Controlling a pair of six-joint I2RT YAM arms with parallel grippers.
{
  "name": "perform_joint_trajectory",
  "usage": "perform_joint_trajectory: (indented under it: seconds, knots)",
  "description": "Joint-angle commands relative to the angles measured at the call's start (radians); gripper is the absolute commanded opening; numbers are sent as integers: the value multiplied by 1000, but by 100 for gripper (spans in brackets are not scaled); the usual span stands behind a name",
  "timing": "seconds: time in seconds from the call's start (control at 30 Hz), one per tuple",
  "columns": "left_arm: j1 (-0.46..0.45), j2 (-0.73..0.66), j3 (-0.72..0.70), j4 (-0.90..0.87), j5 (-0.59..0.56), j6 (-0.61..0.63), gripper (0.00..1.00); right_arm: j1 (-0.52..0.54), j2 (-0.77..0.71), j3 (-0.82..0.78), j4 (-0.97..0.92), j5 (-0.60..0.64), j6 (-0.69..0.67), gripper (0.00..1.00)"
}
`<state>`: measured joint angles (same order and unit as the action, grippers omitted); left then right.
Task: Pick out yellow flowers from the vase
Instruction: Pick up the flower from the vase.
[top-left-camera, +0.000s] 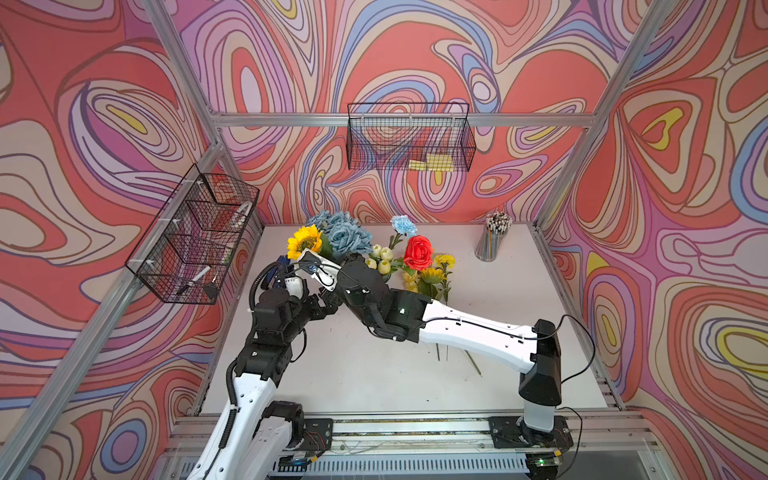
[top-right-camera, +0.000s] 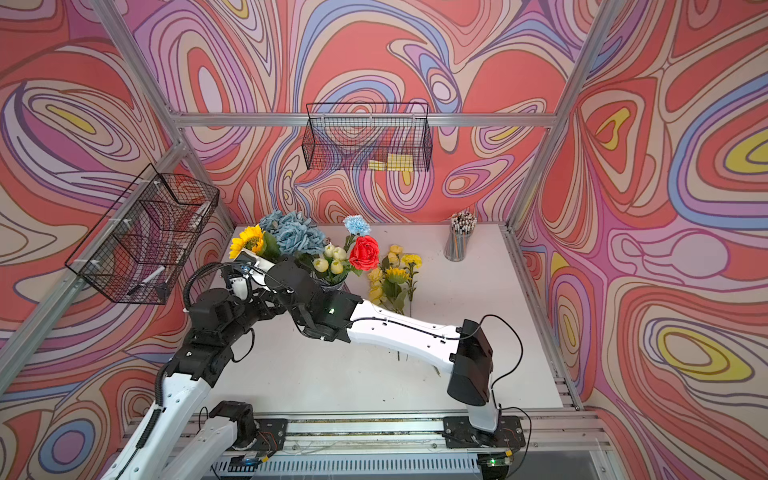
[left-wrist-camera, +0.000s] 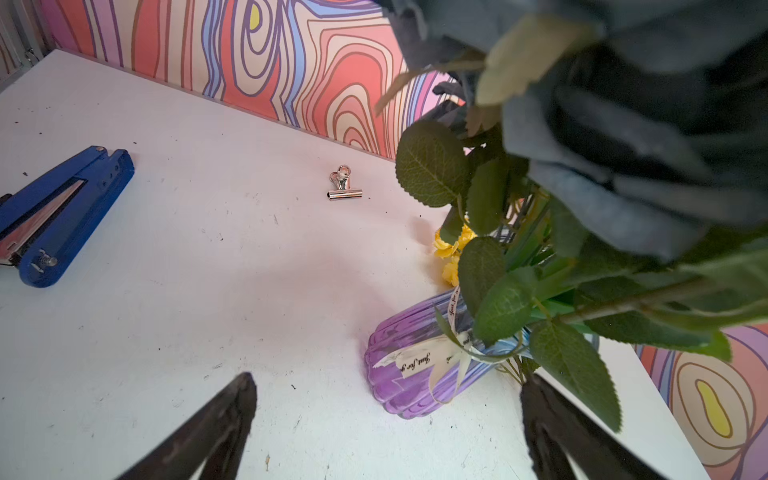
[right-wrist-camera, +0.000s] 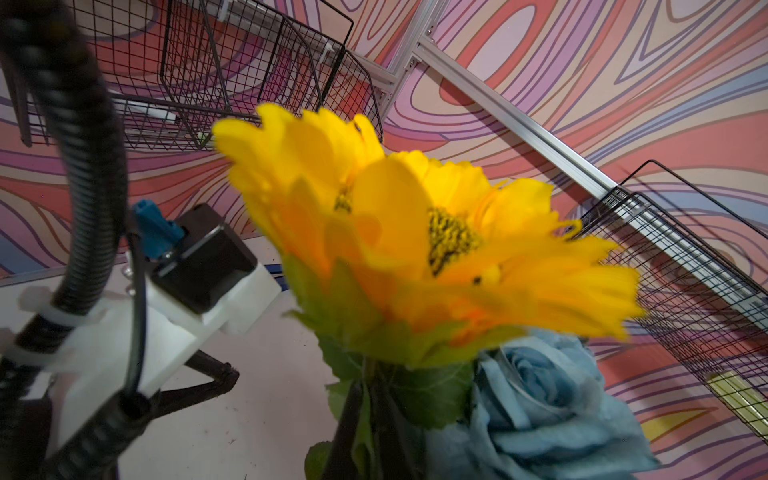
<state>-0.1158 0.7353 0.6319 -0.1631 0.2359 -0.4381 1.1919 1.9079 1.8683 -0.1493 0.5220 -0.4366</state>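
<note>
A sunflower, one of the yellow flowers, stands at the left of the bunch. My right gripper is shut on its green stem just under the bloom. The ribbed purple vase has a ribbon round its neck and still carries leafy stems. My left gripper is open, its fingers wide apart just short of the vase, touching nothing. Other yellow flowers lie on the table to the right of the vase. In both top views my right forearm hides much of the vase.
Blue roses, a red rose, cream tulip buds and a pale blue carnation crowd the vase. A pencil cup stands back right. A blue stapler and a silver clip lie back left. Wire baskets hang on the walls.
</note>
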Motion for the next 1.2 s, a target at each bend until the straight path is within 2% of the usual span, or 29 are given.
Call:
perform_joint_trajectory:
  seconds: [0.0, 0.4, 0.67, 0.83, 0.93, 1.03, 1.17]
  knots:
    - [6, -2, -6, 23, 12, 8, 100, 0, -7, 19, -9, -30, 21, 0]
    - [5, 6, -4, 25, 21, 10, 100, -1, -110, 71, -76, -108, 73, 0]
    - [6, 6, -5, 28, 20, 11, 100, -3, -130, 38, -69, -64, 49, 0]
    - [6, 16, -2, 30, 23, 11, 100, -39, -185, 123, -139, -154, 144, 0]
    - [5, 29, 4, 30, 24, 12, 100, -41, -192, 228, -198, -200, 164, 0]
    - [6, 41, 13, 32, 44, 10, 100, -40, -193, 316, -244, -220, 183, 0]
    - [5, 49, 20, 34, 69, 12, 100, -40, -217, 349, -266, -223, 212, 0]
